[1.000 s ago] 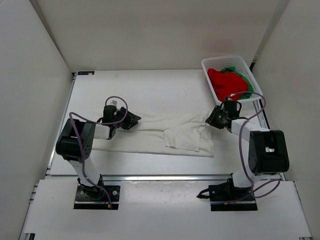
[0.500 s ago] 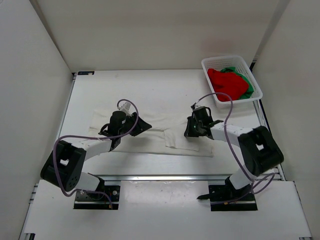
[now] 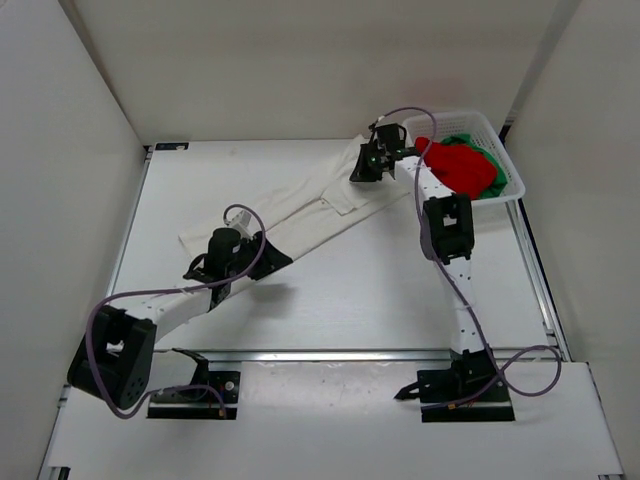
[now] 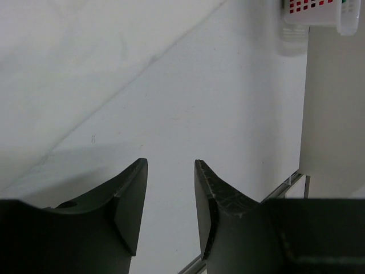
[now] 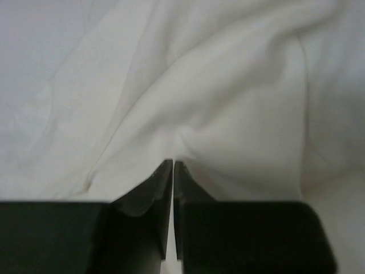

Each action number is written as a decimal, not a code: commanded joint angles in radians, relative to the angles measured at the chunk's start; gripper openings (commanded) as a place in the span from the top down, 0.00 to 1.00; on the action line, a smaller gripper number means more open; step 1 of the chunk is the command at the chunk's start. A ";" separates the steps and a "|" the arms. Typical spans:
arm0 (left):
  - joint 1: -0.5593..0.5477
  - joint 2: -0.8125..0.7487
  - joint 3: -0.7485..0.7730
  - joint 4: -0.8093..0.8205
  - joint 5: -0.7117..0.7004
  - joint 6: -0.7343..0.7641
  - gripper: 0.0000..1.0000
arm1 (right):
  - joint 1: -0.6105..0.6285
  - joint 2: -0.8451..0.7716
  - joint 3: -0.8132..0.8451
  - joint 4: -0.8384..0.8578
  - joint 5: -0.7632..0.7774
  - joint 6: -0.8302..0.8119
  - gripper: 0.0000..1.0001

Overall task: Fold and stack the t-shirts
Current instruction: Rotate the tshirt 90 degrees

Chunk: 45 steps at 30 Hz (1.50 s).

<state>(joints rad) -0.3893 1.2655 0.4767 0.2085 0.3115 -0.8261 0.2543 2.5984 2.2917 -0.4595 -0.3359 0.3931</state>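
Observation:
The white t-shirt lies stretched in a long diagonal band from the middle left of the table to the back. My right gripper is shut on its far end, and the right wrist view shows the gripper pinching a bunched fold of the white cloth. My left gripper is open and empty just off the band's near edge; in its wrist view the fingers frame bare table, with the white t-shirt to the upper left. The red t-shirt and green t-shirt lie crumpled in the basket.
A white lattice basket stands at the back right corner, close beside the right gripper; it also shows in the left wrist view. White walls close in the left, back and right. A metal rail runs along the near table edge.
My right arm has stretched out to the back with the shirt's end, dragging the shirt from a flat spread into a diagonal band. My left gripper has shifted slightly nearer and now sits off the cloth.

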 commanded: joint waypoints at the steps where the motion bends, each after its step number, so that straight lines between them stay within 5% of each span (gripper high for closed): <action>1: 0.001 -0.072 -0.013 -0.061 0.006 0.033 0.50 | -0.046 -0.287 -0.084 0.015 -0.036 -0.023 0.94; 4: 0.003 -0.100 -0.041 -0.080 0.006 0.057 0.50 | -0.029 -0.418 -0.060 -0.126 0.057 -0.141 0.70; 8: 0.021 -0.136 -0.104 -0.081 0.028 0.065 0.51 | 0.020 -0.620 -0.281 -0.200 0.143 -0.215 0.70; 13: 0.041 -0.209 -0.119 -0.144 0.017 0.108 0.55 | 0.071 -0.977 -0.940 0.166 0.061 -0.077 1.00; 15: 0.059 -0.259 -0.115 -0.170 0.012 0.119 0.56 | 0.162 -1.101 -1.215 0.382 0.067 0.013 1.00; 19: 0.113 -0.299 -0.058 -0.256 0.023 0.166 0.57 | 0.333 -1.091 -1.423 0.625 0.124 0.136 0.88; 22: 0.141 -0.317 -0.018 -0.287 0.032 0.183 0.57 | 0.437 -0.976 -1.404 0.700 0.170 0.205 0.70; 26: 0.179 -0.331 -0.012 -0.305 0.052 0.196 0.57 | 0.516 -0.821 -1.330 0.752 0.195 0.286 0.57; 32: 0.184 -0.337 -0.012 -0.314 0.061 0.197 0.56 | 0.554 -0.588 -1.149 0.724 0.184 0.355 0.57; 34: 0.190 -0.328 -0.004 -0.304 0.061 0.197 0.56 | 0.547 -0.503 -1.059 0.688 0.167 0.377 0.61; 39: 0.191 -0.316 0.005 -0.305 0.055 0.202 0.56 | 0.543 -0.434 -0.988 0.621 0.140 0.389 0.93; 45: 0.165 -0.284 -0.007 -0.311 0.054 0.222 0.56 | 0.470 -0.685 -1.274 0.648 0.138 0.322 1.00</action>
<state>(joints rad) -0.2081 0.9718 0.4423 -0.0971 0.3553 -0.6270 0.7742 2.0354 1.1316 0.2481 -0.2142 0.7635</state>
